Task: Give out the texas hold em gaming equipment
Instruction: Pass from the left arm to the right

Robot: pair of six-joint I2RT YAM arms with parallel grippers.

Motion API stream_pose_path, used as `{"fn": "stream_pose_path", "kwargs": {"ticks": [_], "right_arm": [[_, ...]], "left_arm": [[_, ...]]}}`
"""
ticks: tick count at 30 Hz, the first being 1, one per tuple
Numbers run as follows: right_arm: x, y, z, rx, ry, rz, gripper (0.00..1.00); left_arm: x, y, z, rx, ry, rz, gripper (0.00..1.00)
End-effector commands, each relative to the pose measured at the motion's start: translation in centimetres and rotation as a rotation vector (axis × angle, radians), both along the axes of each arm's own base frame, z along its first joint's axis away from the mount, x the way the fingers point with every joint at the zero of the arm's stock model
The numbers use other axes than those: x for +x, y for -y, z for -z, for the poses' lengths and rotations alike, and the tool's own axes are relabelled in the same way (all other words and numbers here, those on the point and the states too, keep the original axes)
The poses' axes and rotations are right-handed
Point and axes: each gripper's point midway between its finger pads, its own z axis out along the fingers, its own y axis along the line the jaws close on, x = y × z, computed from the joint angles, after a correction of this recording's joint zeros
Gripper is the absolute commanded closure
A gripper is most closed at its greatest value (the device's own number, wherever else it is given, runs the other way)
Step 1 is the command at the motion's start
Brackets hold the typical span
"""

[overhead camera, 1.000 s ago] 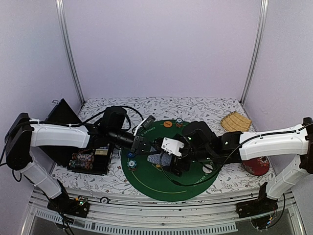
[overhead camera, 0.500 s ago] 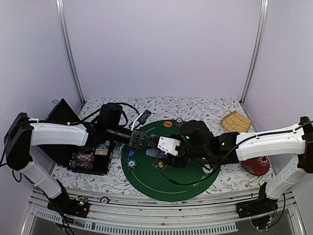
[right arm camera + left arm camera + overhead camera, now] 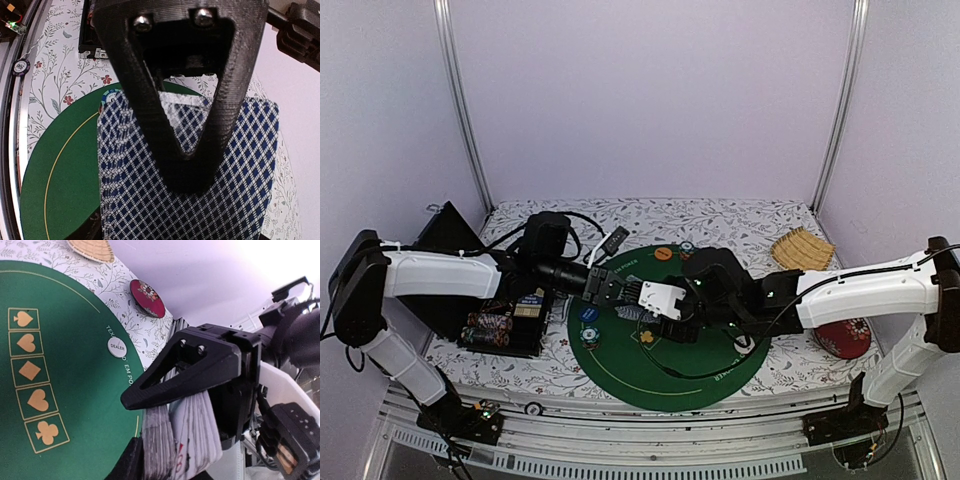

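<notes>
A deck of playing cards (image 3: 630,312) with blue diamond backs hangs above the green mat (image 3: 660,375), between the two grippers. My right gripper (image 3: 644,304) is part open around it. In the right wrist view its upper finger (image 3: 180,125) lies flat on the top card (image 3: 245,165) and the lower finger is hidden. My left gripper (image 3: 618,292) meets the deck from the left. In the left wrist view its jaws (image 3: 129,427) close around the edge-on cards (image 3: 180,440), which are split into two packets. A white DEALER disc (image 3: 117,347), a blue disc (image 3: 588,314), an orange disc (image 3: 662,253) and small chips (image 3: 588,338) lie on the mat.
A black box (image 3: 505,325) with chips stands left of the mat. A red round dish (image 3: 843,338) and a woven coaster (image 3: 801,248) lie at the right. One chip (image 3: 20,65) lies by the front rail.
My right gripper has closed part way around the deck. The left gripper has drawn back a little and now meets the deck.
</notes>
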Motion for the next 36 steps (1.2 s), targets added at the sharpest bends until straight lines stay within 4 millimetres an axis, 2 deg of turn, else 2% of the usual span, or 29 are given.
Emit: {"fn": "stream_pose_path", "kwargs": {"ticks": [1,5,8,10,12,14,18,21,25,30,36], "right_arm": [[1.8,-0.6,-1.7,0.040,0.053,0.057,0.34],[2.7,-0.3,-2.0,0.051,0.060,0.087,0.26],[2.9,-0.4,-2.3,0.068,0.048,0.083,0.12],[2.7,-0.7,-2.5,0.077,0.044,0.069,0.05],[2.6,-0.7,-2.7,0.083,0.043,0.063,0.04],[2.6,-0.6,-2.4,0.077,0.049,0.058,0.10],[2.7,-0.5,-2.2,0.064,0.050,0.060,0.38],[2.6,-0.7,-2.2,0.064,0.043,0.058,0.45],[2.6,-0.8,-2.4,0.071,0.029,0.059,0.48],[2.4,-0.7,-2.4,0.080,0.018,0.060,0.48],[2.1,-1.0,-2.4,0.103,0.000,0.047,0.49]], "left_arm": [[-2.1,0.2,-0.2,-0.022,-0.025,0.089,0.79],[-2.2,0.2,0.0,-0.015,-0.027,0.091,0.84],[-2.2,0.2,-0.1,-0.018,-0.022,0.089,0.99],[-2.2,0.2,-0.1,-0.019,-0.026,0.088,1.00],[-2.1,0.2,-0.1,-0.026,-0.036,0.086,1.00],[-2.2,0.2,0.1,-0.033,-0.048,0.088,1.00],[-2.3,0.2,0.2,-0.033,-0.050,0.099,1.00],[-2.3,0.3,0.2,-0.034,-0.049,0.105,0.95],[-2.1,0.4,0.1,-0.029,-0.046,0.097,0.82],[-1.4,0.3,0.1,-0.004,-0.033,0.056,0.62],[-0.7,0.4,0.6,0.038,-0.032,0.024,0.53]]}}
